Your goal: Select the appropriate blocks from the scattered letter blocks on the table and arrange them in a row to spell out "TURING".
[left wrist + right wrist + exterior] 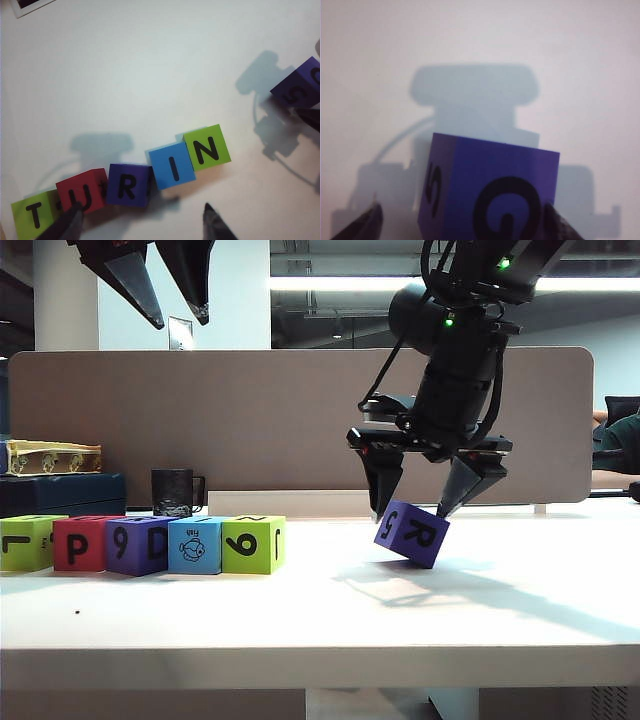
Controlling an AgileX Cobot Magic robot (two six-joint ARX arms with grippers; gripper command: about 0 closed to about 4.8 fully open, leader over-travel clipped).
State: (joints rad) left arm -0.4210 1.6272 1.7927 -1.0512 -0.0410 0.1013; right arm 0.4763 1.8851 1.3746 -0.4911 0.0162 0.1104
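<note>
Purple G block [411,533] sits tilted on the table [320,610], well right of the T-U-R-I-N row [125,182] near the front left corner — your right gripper [428,495] straddles it, jaws wide, the block wedged between its fingertips. Left gripper [165,290] hangs high, part open, empty. Next you must close squarely, carry it beside N, G upward.

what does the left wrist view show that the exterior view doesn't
Only the left wrist view: the row's top letters, T U R I N, on the five blocks, and the left gripper open above them. Only the exterior view: the blocks' front faces, a black mug, the divider, and the right gripper open around the tilted purple block. Both: the five-block row, the purple block apart from it, the white table.
</note>
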